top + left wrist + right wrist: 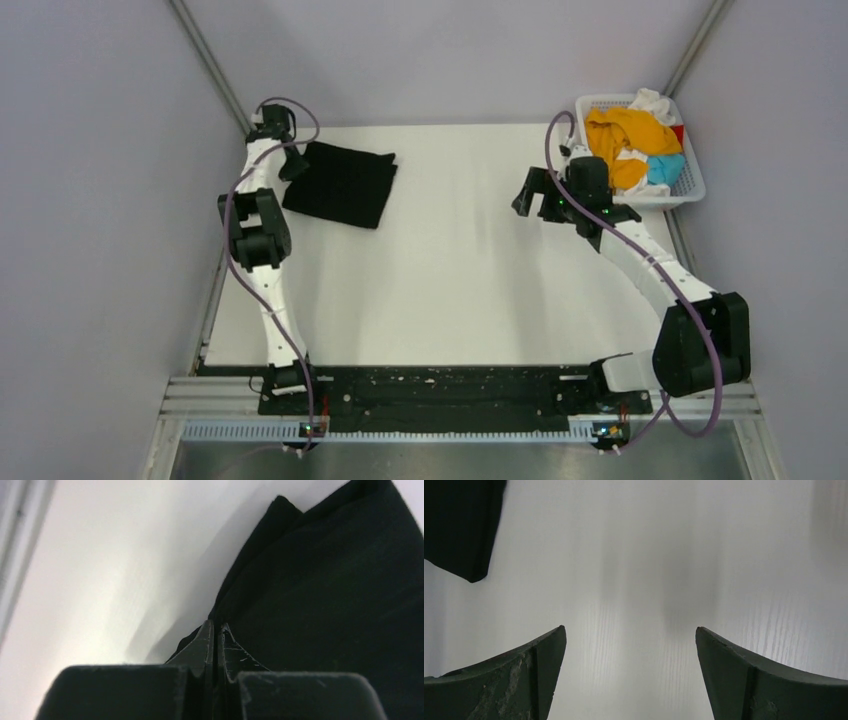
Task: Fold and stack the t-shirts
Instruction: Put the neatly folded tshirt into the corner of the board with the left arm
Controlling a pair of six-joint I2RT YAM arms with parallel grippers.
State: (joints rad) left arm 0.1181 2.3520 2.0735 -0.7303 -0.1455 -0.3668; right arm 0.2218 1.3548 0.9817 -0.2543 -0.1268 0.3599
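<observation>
We see the white table [450, 280] mostly bare across its middle and near edge, walled on 3 sides. The black t-shirt [340, 183] lies folded flat at the far left, close to the left edge. The white lattice basket [692, 187] sits in the far right corner, holding 4 crumpled shirts: orange t-shirt [625, 130], white t-shirt [652, 100], light blue t-shirt [662, 168] and a sliver of red t-shirt [679, 132]. The right gripper [630, 628] hangs spread wide over bare table beside the basket. The left gripper [215, 626] is pressed closed at the black shirt's left edge; we cannot tell whether it pinches cloth.
</observation>
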